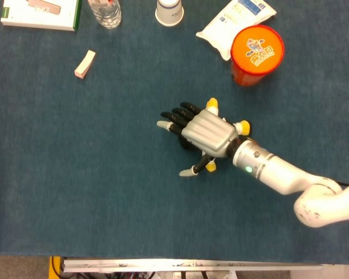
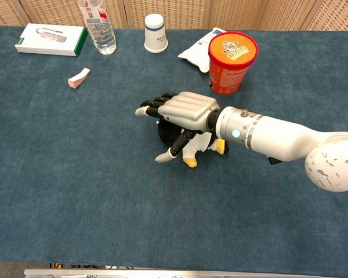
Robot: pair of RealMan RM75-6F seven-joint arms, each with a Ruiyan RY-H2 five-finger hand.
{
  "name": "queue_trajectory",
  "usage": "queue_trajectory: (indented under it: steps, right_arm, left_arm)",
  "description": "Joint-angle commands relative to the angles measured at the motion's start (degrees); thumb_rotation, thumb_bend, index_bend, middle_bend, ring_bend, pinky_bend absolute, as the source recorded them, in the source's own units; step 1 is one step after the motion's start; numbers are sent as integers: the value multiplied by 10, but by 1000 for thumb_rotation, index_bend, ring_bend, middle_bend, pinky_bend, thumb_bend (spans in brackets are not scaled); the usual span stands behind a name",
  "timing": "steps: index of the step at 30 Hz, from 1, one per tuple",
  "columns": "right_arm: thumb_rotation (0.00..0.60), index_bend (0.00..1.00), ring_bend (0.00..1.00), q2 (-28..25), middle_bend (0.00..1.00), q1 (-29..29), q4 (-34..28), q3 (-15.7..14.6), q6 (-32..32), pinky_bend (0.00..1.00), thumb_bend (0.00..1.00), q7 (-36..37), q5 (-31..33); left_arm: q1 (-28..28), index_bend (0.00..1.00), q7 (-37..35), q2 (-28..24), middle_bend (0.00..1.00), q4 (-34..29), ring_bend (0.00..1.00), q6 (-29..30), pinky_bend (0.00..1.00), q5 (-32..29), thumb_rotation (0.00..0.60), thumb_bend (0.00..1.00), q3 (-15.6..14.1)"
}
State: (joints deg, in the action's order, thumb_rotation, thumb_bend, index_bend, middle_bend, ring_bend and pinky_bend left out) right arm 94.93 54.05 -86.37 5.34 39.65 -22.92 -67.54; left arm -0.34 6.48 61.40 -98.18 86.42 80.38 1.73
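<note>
The small black-and-white penguin toy with yellow feet (image 2: pixel 191 152) lies mid-counter under the right hand (image 2: pixel 182 113), whose fingers (image 1: pixel 173 118) arch over it, not visibly closed. The open hand is stroking the toy back and forth. The left hand is unseen.

Penguin toy (image 2: pixel 191 149) at table centre, black body, white belly, yellow feet and beak. Mostly covered by right hand (image 2: pixel 182 113), palm down, fingers extended toward 9 o'clock, thumb down by its 7 o'clock side. Head view: yellow parts (image 1: pixel 212 104) poke out at hand's 12 and 3 o'clock edges. Grip contact not visible.
</note>
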Motion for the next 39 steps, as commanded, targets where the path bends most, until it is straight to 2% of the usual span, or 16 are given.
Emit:
queue_trajectory:
  steps: [1, 6, 11, 17, 23, 31, 39]
  right_arm:
    - [247, 0, 0, 7, 0, 6, 9, -7, -8, 0, 0, -11, 9]
    - [248, 0, 0, 8, 0, 6, 10, -22, -7, 0, 0, -26, 19]
    - [245, 0, 0, -15, 0, -12, -20, -33, 24, 0, 0, -16, -4]
    - [247, 0, 0, -34, 0, -20, -45, -28, 44, 0, 0, 7, -32]
    - [246, 0, 0, -7, 0, -4, -17, -17, 23, 0, 0, 3, -16]
    - [247, 0, 0, 16, 0, 6, 10, -25, 11, 0, 0, -26, 6]
    - [245, 0, 0, -25, 0, -20, -36, -43, 48, 0, 0, -23, -14]
  left_arm:
    - [0, 126, 0, 0, 282, 0, 258, 0, 156, 0, 600, 249, 0]
    - [-1, 126, 0, 1, 282, 1, 258, -2, 155, 1, 600, 249, 1]
    - [-1, 126, -3, 1, 282, 2, 258, -2, 154, 1, 600, 249, 1]
    - [1, 126, -6, 0, 282, 2, 258, 0, 154, -2, 600, 249, 3]
    - [2, 126, -5, 0, 282, 1, 258, 1, 153, -1, 600, 248, 3]
    - [3, 126, -4, -1, 282, 0, 258, 1, 153, -1, 600, 249, 3]
    - [0, 126, -3, 1, 282, 0, 258, -1, 153, 2, 600, 249, 4]
